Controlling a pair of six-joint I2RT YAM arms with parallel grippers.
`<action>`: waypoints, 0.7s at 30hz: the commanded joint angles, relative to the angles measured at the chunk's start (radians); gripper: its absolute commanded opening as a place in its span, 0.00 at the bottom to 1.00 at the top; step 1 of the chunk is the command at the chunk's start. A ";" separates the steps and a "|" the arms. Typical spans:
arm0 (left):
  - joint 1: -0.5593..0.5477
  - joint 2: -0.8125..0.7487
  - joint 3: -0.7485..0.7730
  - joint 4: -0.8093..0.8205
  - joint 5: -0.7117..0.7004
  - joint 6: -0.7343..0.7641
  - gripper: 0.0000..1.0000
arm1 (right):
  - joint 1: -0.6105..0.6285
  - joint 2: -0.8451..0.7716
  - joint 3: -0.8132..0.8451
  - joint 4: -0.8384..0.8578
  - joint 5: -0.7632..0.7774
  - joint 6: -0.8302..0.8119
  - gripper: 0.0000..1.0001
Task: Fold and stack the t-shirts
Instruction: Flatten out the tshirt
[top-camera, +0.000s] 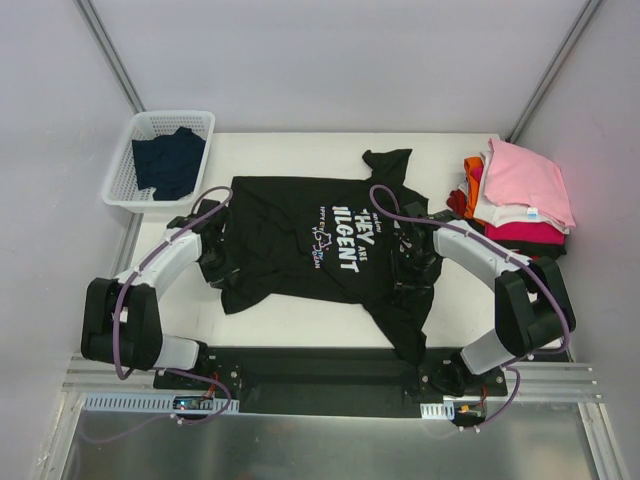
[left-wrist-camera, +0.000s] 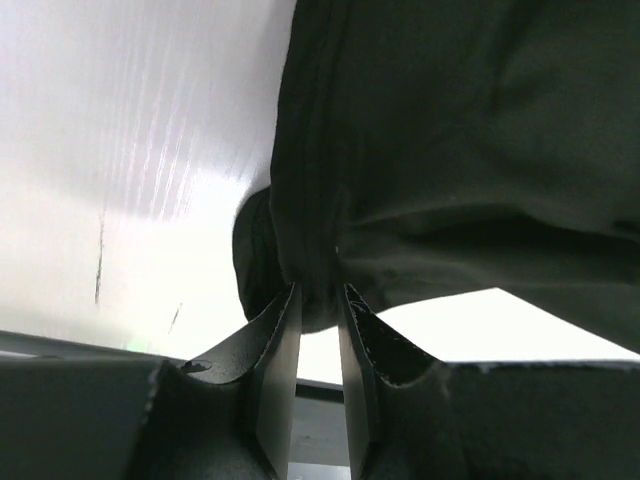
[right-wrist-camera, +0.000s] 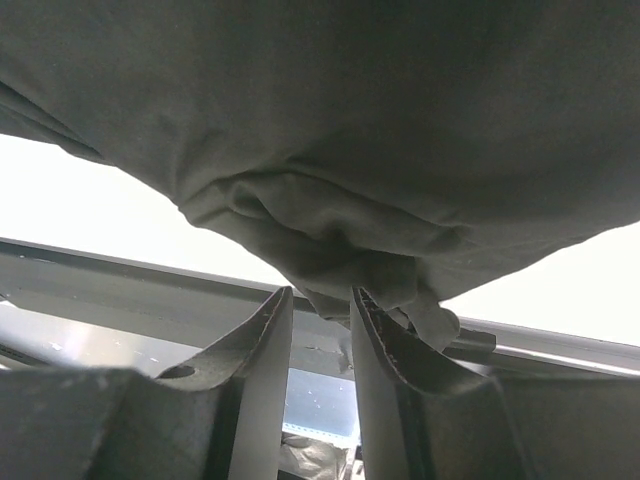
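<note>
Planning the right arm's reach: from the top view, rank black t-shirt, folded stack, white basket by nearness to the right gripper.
1. black t-shirt, right under the right gripper.
2. folded stack, far right.
3. white basket, far left.

white table (top-camera: 300, 322): black t-shirt (top-camera: 310, 235) spread centre, basket (top-camera: 118, 180) far left, folded stack (top-camera: 525, 185) right

The black tee (top-camera: 300, 240) covers most of the middle of the bench (top-camera: 290, 150). That leaves me bare surface along the far edge and a narrow strip at the near edge. The white basket (top-camera: 118, 175) blocks the far left corner and the stack of folded tees (top-camera: 525, 180) fills the far right. Between them the far strip lies open. The left wall (top-camera: 50, 180) and right wall (top-camera: 610, 150) close in both sides.
</note>
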 joint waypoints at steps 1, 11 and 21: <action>0.003 -0.082 0.077 -0.099 0.026 -0.008 0.21 | 0.009 0.012 0.015 -0.010 0.009 0.000 0.33; 0.003 -0.183 0.037 -0.185 0.017 -0.021 0.25 | 0.014 0.025 0.011 0.002 0.005 -0.012 0.32; 0.009 -0.067 0.072 -0.183 -0.080 -0.052 0.82 | 0.016 -0.010 -0.005 -0.021 0.028 -0.012 0.31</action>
